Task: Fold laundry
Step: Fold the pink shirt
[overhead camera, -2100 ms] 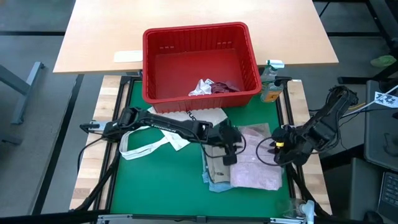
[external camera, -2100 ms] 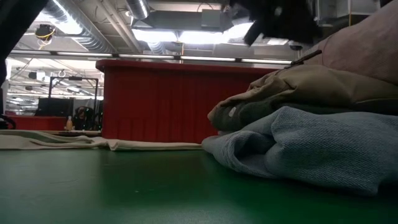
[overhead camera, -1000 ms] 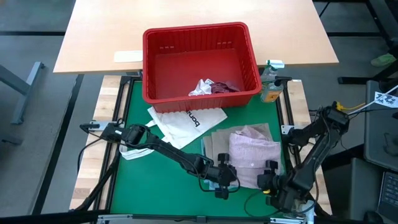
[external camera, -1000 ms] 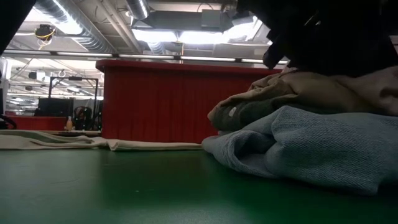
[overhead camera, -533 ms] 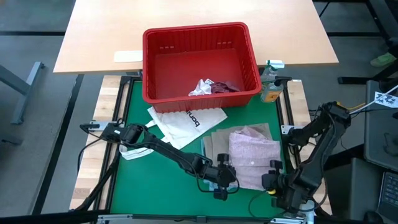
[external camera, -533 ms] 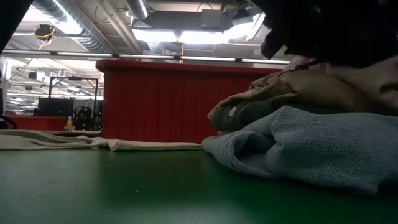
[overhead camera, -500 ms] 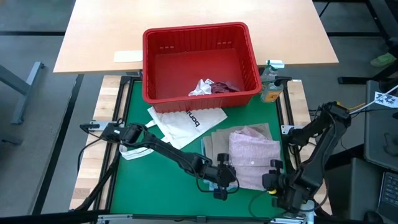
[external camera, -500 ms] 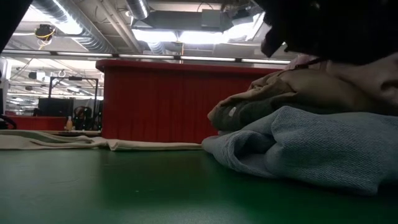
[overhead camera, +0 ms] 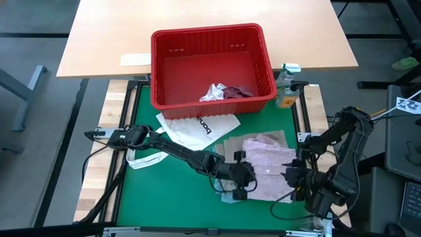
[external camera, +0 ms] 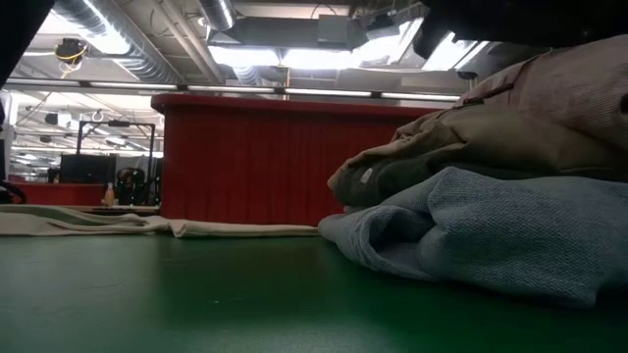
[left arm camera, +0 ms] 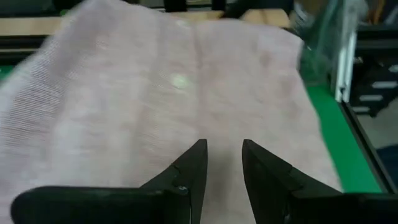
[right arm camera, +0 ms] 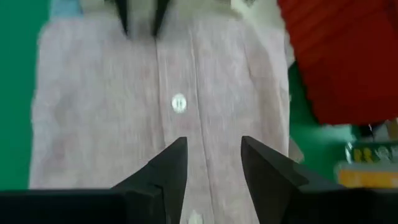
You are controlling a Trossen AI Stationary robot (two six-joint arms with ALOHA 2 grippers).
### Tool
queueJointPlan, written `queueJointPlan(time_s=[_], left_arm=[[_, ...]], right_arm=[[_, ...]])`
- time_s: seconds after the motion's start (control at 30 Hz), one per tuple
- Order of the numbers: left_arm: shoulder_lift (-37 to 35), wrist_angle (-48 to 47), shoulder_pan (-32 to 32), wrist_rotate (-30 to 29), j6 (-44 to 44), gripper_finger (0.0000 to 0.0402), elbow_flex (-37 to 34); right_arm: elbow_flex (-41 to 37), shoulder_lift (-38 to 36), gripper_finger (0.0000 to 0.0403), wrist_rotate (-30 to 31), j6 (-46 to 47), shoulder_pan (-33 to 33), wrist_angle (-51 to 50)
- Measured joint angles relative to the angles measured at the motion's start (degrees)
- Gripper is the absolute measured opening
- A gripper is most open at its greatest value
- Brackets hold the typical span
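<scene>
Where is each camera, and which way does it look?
High: above the table, looking down at a slant; both arms, left gripper, right gripper, pink shirt, basket.
Low: at table height, looking across at the clothes pile; dark arm parts on top.
Left wrist: over the shirt; own gripper.
Right wrist: over the shirt; own gripper.
Both wrist views share the shirt.

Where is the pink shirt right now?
In the high view the pink shirt lies on top of the folded pile on the green mat, in front of the red basket, between the left gripper and the right gripper.
</scene>
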Motion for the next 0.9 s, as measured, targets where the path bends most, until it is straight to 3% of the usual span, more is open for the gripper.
queueJointPlan(time_s=[0.33,0.53,0.7,0.9], left_arm=[[-0.04,3.50,6.65,0.37,-3.44,0.0096,0.00],[-1.38,1.41,9.17,11.14,-11.52,0.0096,0.00],[-5.03,-7.60,10.73,21.34,-16.02,0.0096,0.02],[-9.75,-18.37,10.52,20.13,-16.00,0.0096,0.02]], right_arm=[[-8.20,-11.75,0.0152,1.19,-0.78,-7.34,0.27],[-12.56,-17.62,0.0152,-5.14,5.93,-10.05,0.65],[-12.77,-18.59,0.0152,-8.03,6.42,-9.94,1.75],[-12.77,-18.59,0.0152,-13.69,6.38,-9.90,1.92]])
